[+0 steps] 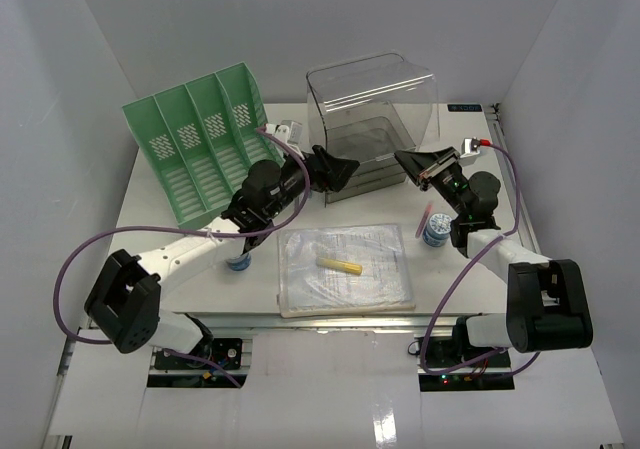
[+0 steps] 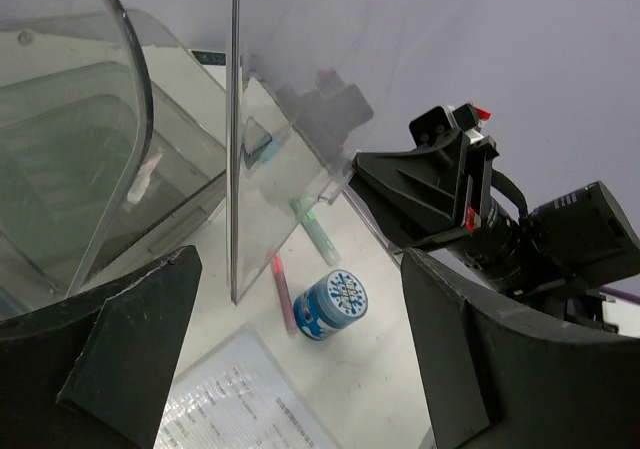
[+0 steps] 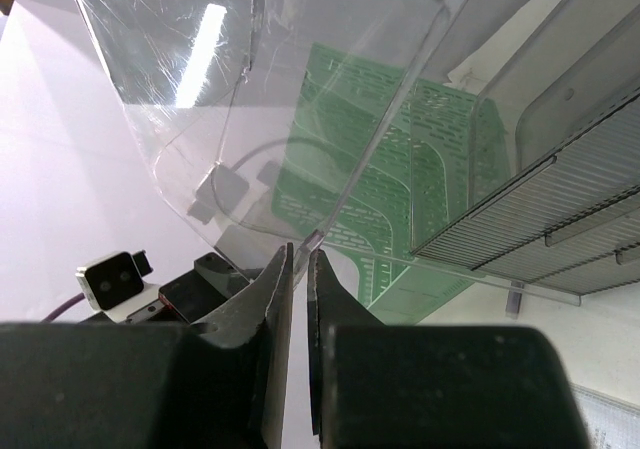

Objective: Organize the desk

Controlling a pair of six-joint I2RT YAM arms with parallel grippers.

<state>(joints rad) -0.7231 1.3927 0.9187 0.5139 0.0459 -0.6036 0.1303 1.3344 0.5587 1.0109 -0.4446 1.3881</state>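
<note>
You had a clear, glossy plastic box [image 1: 400, 94], scratched in places, beside a matt green plastic rack [image 1: 195, 159]. The desk [image 1: 150, 209] looked smooth, matt white; the document sleeve [image 1: 345, 284] shone like thin film; the left gripper [image 2: 300, 259] was matt black

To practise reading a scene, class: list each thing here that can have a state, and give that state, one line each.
left gripper, open beside the clear box
right gripper, shut at the clear box's edge
clear box, upright
green file rack, standing, slots empty
document sleeve, flat on the desk
yellow marker, lying on the document sleeve
blue tub, upright
</note>
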